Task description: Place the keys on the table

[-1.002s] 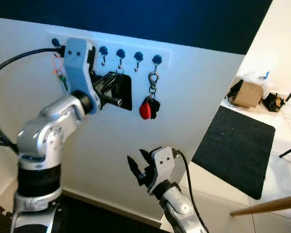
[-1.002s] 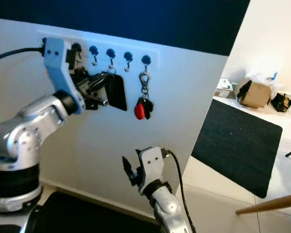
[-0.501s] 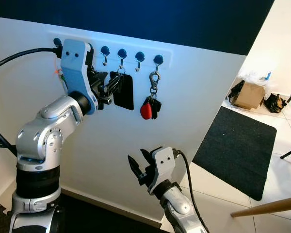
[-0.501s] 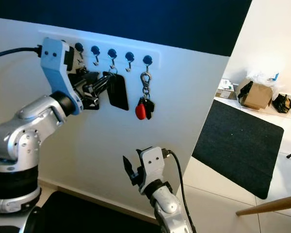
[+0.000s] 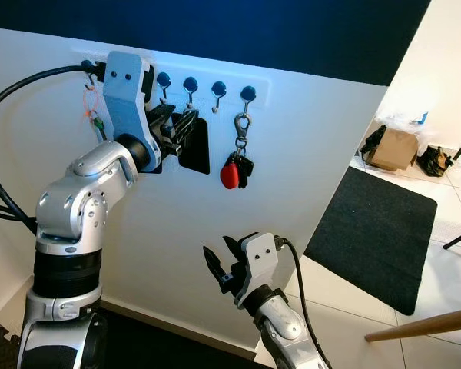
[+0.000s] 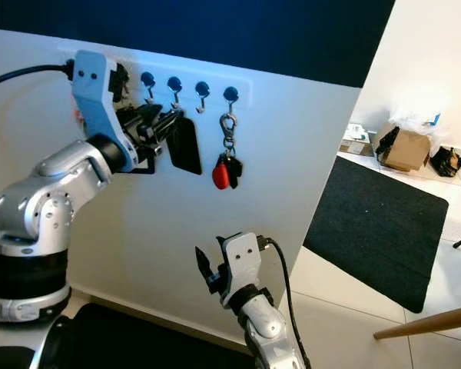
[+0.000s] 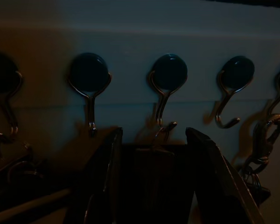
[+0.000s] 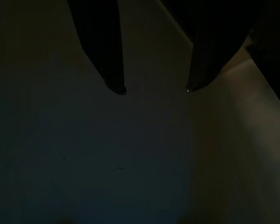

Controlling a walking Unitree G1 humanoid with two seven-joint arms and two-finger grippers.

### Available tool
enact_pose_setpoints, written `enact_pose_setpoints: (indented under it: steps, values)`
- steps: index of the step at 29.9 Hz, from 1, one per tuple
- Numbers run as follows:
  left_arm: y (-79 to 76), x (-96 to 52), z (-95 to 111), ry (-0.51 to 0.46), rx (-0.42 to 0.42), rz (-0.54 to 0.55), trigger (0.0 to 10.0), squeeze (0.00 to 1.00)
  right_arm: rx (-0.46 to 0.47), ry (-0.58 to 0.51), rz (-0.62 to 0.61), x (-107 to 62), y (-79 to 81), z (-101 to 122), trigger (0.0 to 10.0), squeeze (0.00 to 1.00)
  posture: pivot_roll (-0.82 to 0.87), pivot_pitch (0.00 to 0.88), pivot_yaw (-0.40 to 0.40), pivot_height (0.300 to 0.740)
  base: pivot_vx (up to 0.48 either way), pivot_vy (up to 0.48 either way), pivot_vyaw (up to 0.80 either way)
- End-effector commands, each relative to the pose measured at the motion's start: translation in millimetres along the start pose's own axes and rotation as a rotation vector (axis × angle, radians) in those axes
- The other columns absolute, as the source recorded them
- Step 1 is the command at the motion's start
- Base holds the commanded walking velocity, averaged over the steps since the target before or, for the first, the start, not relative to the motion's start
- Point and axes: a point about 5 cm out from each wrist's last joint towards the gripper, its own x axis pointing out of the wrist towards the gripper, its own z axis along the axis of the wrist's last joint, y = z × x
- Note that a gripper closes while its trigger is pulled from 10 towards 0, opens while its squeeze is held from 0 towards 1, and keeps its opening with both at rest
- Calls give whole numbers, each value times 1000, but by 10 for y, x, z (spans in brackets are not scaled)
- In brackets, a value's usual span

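The left gripper [image 5: 178,132] is raised to the hook rack [image 5: 207,81], its fingers spread around the black key fob [image 5: 194,144] hung there. The right gripper [image 5: 221,264] is held low, fingers parted.

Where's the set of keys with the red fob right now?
The keys with the red fob hang from the rightmost hook of the white wall rack, just right of the black tag by the left gripper.

Bright, sharp head views (wrist views dark)
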Motion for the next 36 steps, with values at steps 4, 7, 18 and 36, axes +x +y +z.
enact_pose_setpoints:
  steps: [4, 7, 18, 36]
  values:
    - [-32, 25, 12, -11, 9, -14, 4745, 0, 29, 10, -8, -29, 43, -35, 10000, 0, 253, 197, -30, 740, 0, 0, 0]
    - [-39, 9, -14, 0, 19, -28, 3373, 0, 28, 10, -7, -31, 44, -34, 10000, 0, 253, 198, -30, 740, 0, 0, 0]
    - [-19, -34, -46, 15, 28, -22, 0, 0, 29, 12, -5, -30, 45, -39, 10000, 0, 257, 199, -35, 740, 0, 0, 0]
    - [-17, -93, 80, -23, -203, -109, 10000, 0, 30, 11, -3, -21, 49, -34, 10000, 0, 260, 201, -33, 740, 0, 0, 0]
